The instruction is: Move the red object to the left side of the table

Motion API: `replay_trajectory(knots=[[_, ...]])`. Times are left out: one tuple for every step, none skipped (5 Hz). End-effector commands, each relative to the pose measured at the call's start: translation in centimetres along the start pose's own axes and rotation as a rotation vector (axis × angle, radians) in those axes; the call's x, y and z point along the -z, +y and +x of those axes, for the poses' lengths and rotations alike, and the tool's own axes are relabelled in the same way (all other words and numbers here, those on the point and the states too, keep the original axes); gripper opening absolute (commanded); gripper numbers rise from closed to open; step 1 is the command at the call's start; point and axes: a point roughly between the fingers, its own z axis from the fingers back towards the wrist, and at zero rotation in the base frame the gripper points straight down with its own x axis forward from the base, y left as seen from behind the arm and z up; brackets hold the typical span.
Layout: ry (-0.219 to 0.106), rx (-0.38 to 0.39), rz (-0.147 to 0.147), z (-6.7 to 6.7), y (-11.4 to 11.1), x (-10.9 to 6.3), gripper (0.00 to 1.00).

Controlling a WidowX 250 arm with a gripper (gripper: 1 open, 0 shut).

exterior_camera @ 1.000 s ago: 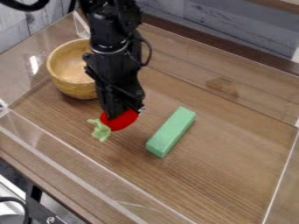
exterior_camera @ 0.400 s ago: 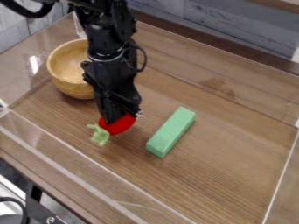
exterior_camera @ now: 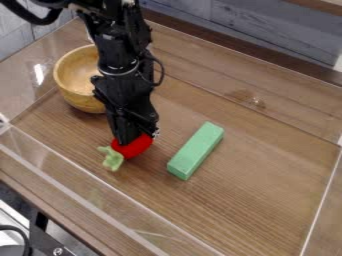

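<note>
The red object is a small red strawberry-like toy with a light green leafy stub pointing to the front left. It hangs low over the brown wood-grain table, near its middle. My black gripper comes straight down on it and is shut on the red part, whose top is hidden by the fingers. I cannot tell whether the toy touches the tabletop.
A wooden bowl stands at the back left, just behind the arm. A green rectangular block lies to the right of the toy. Clear low acrylic walls run round the table edge.
The arm has shifted a little to the left and toward the front with the red toy in its grip. Bowl and green block have stayed put.
</note>
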Motion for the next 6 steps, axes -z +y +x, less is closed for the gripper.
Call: replay_trajectory(knots=[[-0.013, 0.0, -0.005, 0.3, 0.5, -0.1, 0.0], [-0.005, -0.005, -0.021, 0.3, 0.6, 0.3, 0.0], [0.001, -0.012, -0.039, 0.5, 0.8, 0.5, 0.0], [0.005, -0.02, -0.056, 0.6, 0.9, 0.7, 0.0], [0.0, -0.032, -0.063, 0.7, 1.0, -0.3, 1.0], [-0.008, -0.046, -0.07, 0.8, 1.0, -1.3, 1.0]])
